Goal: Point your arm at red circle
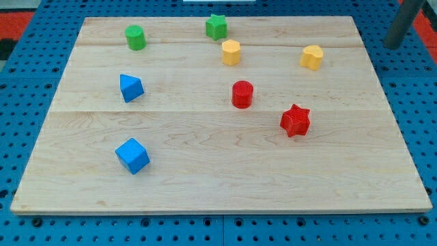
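Observation:
The red circle [242, 94], a short red cylinder, stands near the middle of the wooden board [205, 184]. My dark rod comes in at the view's top right corner. My tip [391, 45] is just off the board's right edge, over the blue pegboard. It is far to the right of and above the red circle and touches no block. The nearest block to it is a yellow block [311, 57] to its left.
A red star [295, 120] lies right of and below the red circle. A yellow hexagon [231, 52] and a green star [216, 26] are above it. A green cylinder [135, 37], a blue triangular block [130, 87] and a blue cube [132, 155] are on the left.

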Robot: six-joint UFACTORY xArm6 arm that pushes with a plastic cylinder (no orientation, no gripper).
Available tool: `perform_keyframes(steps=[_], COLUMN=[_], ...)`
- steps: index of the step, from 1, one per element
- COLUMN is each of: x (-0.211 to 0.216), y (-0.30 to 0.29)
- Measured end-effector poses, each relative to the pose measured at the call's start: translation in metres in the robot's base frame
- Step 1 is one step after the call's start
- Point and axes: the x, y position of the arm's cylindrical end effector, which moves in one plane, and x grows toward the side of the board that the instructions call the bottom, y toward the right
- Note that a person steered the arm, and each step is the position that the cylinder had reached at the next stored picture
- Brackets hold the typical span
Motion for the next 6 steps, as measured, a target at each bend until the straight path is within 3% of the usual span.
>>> perform_keyframes(steps=[2, 6], x=[0.049, 0.082], y=[-0.015, -0.164])
